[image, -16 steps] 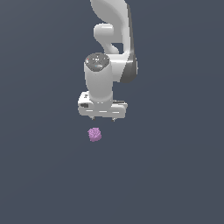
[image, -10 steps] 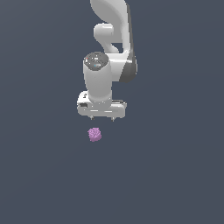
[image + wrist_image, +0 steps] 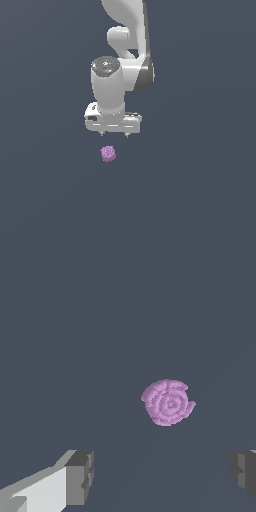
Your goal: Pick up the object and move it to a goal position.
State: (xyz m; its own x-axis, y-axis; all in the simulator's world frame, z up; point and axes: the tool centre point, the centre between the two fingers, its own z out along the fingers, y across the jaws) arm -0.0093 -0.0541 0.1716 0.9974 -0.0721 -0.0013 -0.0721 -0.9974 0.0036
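Two fingers (image 3: pixel 80 478) spread — object (image 3: pixel 168 402) ringed up close.

The purple lump (image 3: pixel 108 153) looks rough and bumpy, with a dull skin. The arm (image 3: pixel 122 75) is smooth, shiny white plastic. The tool (image 3: pixel 114 135) has dull grey fingertips (image 3: pixel 80 477).

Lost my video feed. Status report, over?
Gripper open, jaws spread, holding nothing. Purple lumpy chunk on the surface below, untouched, not yet between the jaws. Nothing in the way.

Open floor all round the object (image 3: pixel 108 153) — gripper (image 3: pixel 114 135) above it, unobstructed.
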